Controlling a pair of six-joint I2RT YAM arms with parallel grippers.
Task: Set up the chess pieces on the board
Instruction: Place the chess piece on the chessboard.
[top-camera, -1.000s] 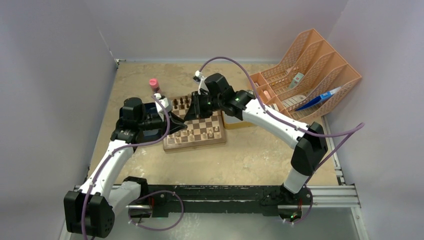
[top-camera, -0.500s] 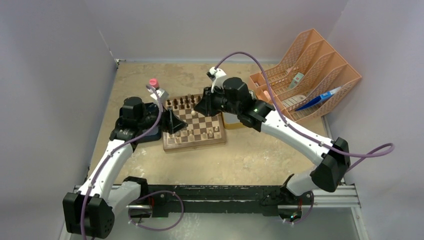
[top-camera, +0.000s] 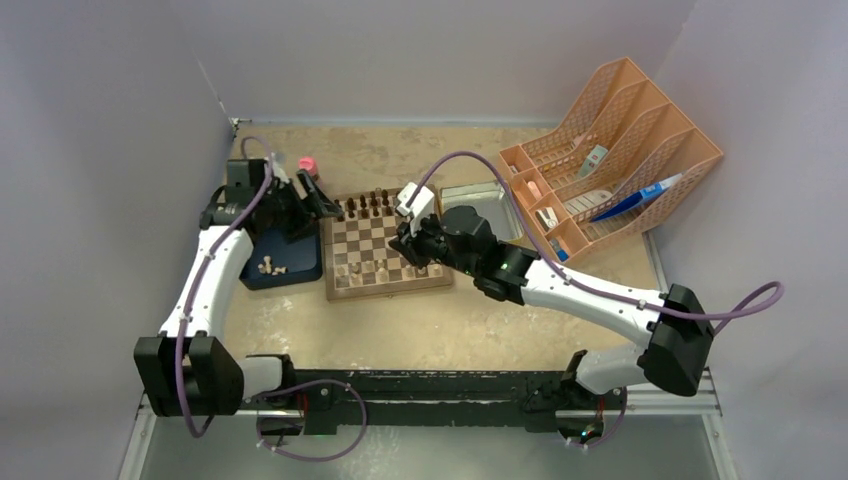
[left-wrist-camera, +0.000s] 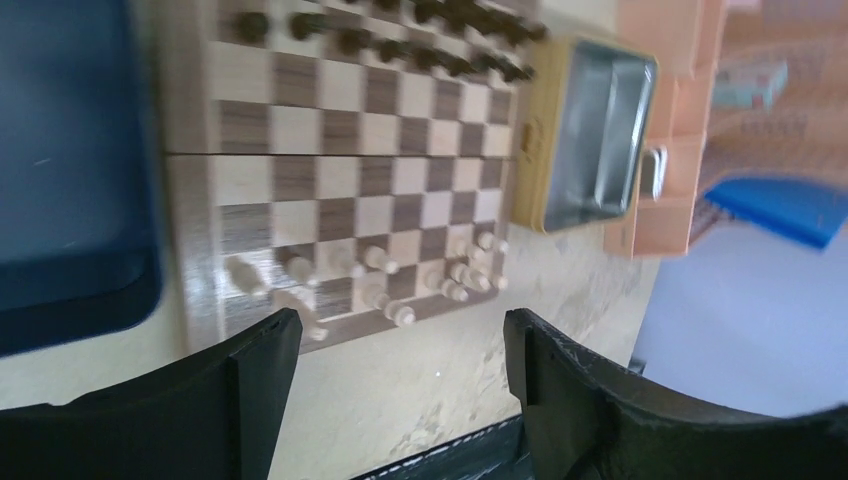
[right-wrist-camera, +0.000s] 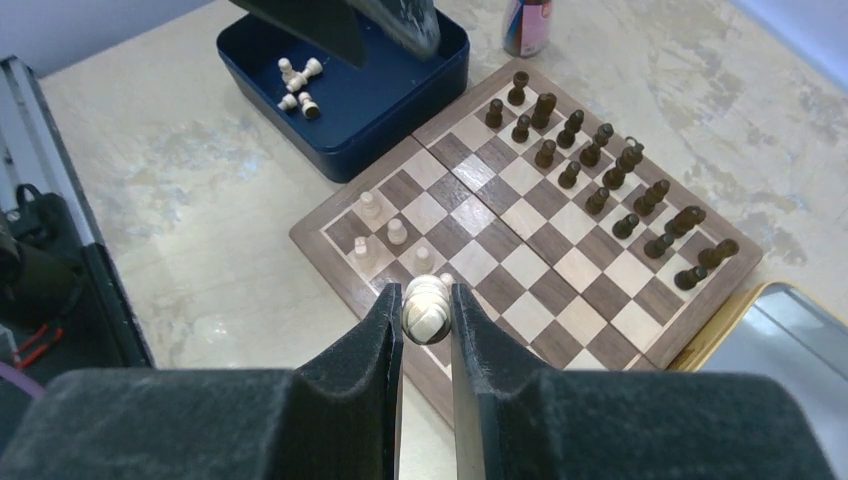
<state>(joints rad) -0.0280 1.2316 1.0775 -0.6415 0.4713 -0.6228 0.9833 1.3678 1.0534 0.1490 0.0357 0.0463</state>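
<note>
Chess pieces stand in two groups on the board (top-camera: 383, 238): dark ones (right-wrist-camera: 600, 185) line its far edge in two rows, and pale ones (left-wrist-camera: 380, 262) stand unevenly along the near rows. One more pale piece (right-wrist-camera: 425, 303) is pinched between the fingers of the right gripper (right-wrist-camera: 425, 322), which hangs over the near half of the board with its jaws pressed against the piece's rounded top. A few further pale pieces (right-wrist-camera: 298, 84) lie loose in a dark blue tray (top-camera: 300, 270), which sits just beside the board's left edge. The left gripper (left-wrist-camera: 400, 390) is released, its jaws spread wide with nothing between them, and it is poised above the far end of the tray near the board's far left corner. A small bottle with a pink cap (top-camera: 307, 166) stands close behind it. To the right of the board sits an open metal tin (top-camera: 488, 200), and beyond that an orange file rack (top-camera: 640, 120) holding small items.
</note>
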